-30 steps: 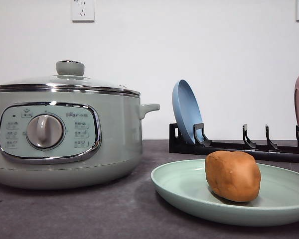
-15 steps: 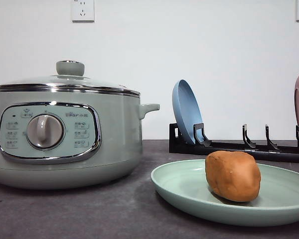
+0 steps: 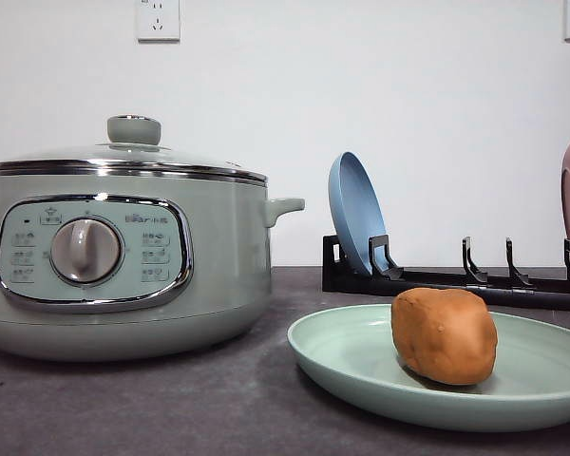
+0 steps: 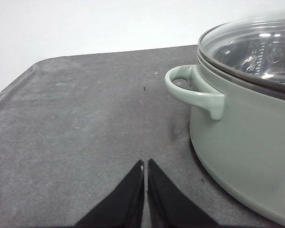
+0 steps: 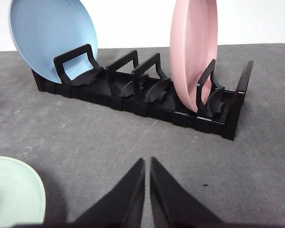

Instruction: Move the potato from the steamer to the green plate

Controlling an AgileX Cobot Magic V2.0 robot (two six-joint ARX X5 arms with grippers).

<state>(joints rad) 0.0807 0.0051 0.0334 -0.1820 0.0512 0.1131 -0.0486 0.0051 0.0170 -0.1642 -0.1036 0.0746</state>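
A black dish rack (image 5: 147, 95) stands on the dark grey surface (image 5: 85, 142). A blue plate (image 5: 50, 38) and a pink plate (image 5: 194, 47) stand upright in its slots, well apart.

Dark grey table with three things standing on it

The table (image 3: 171, 408) has a matte, dark grey top, faintly mottled, with a rounded corner seen in the left wrist view; it runs back to a white wall. The steamer (image 3: 123, 256), pale sage green with its glass lid on, stands directly on the table at the left. The green plate (image 3: 361, 366) lies flat on the table at the front right, near the steamer but apart from it. Behind the plate, close to the wall, a black plate rack (image 3: 456, 280) sits on the table, its slotted base resting flat on the grey surface.
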